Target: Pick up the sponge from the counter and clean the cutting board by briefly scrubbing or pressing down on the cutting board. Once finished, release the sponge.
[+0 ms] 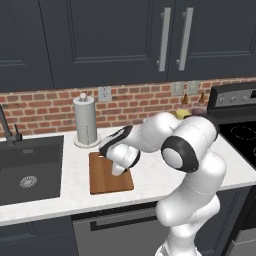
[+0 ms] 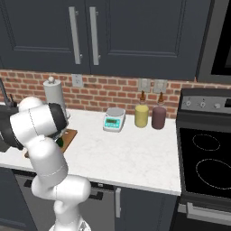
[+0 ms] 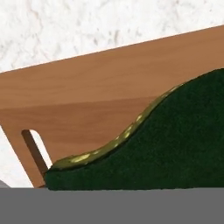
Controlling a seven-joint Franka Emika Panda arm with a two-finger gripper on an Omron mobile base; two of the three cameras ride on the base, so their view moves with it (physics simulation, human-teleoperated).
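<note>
The brown wooden cutting board (image 1: 102, 179) lies on the white marbled counter (image 1: 155, 175), just right of the sink. In the hand view the board (image 3: 87, 92) spans the picture, its slot handle at the lower left. The dark green sponge (image 3: 175, 144), with a yellow-green layer along its bent edge, sits very close to the camera and hides the fingertips. My gripper (image 1: 118, 171) points down over the board's right half and holds the sponge. From the right base view a corner of the board (image 2: 70, 136) shows behind the arm.
A paper towel holder (image 1: 85, 121) stands just behind the board. The dark sink (image 1: 30, 167) lies to its left. A grey-topped scale (image 2: 113, 119), a yellow bottle (image 2: 141, 115) and a dark red bottle (image 2: 158, 116) stand by the wall, with the stove (image 2: 207, 158) at the right.
</note>
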